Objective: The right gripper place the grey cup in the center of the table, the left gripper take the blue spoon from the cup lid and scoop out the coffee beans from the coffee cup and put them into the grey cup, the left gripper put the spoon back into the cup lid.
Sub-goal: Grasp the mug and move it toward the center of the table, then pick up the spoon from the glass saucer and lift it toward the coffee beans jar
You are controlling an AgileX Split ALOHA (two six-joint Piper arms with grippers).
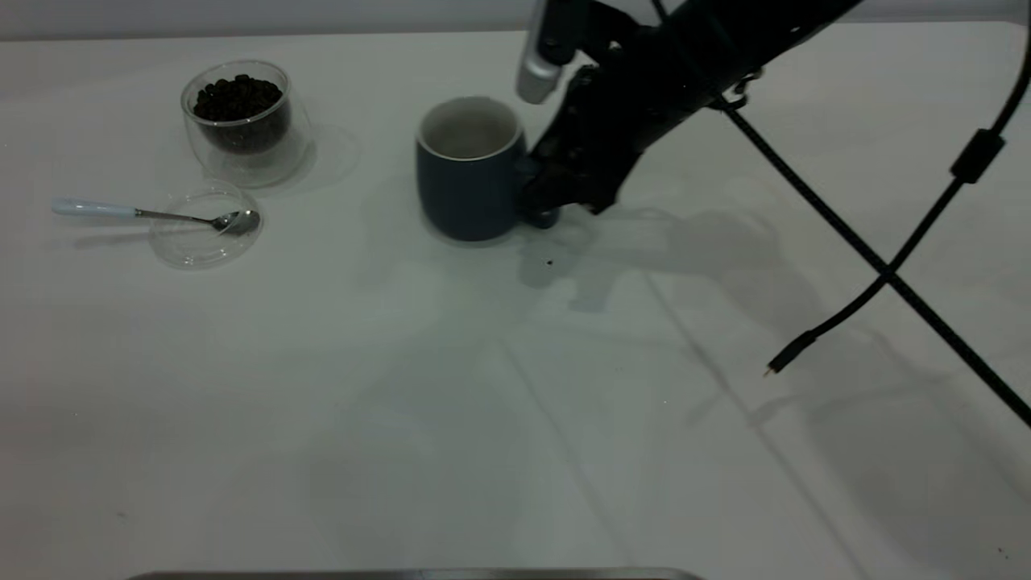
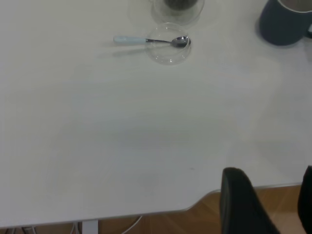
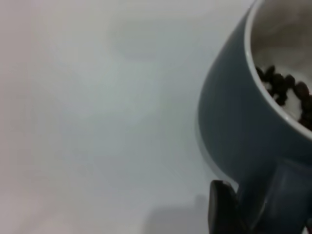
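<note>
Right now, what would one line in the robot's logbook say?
right pincer: at grey cup handle | cup: upright, holds beans | blue spoon: on cup lid | left pincer: parked off table edge

Blue-grey cup (image 1: 467, 173), white inside

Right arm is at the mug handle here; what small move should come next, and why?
Probably open the jaws and back away: the right gripper grips the handle of the grey cup, which already stands mid-table, while the blue spoon waits across the cup lid.
</note>
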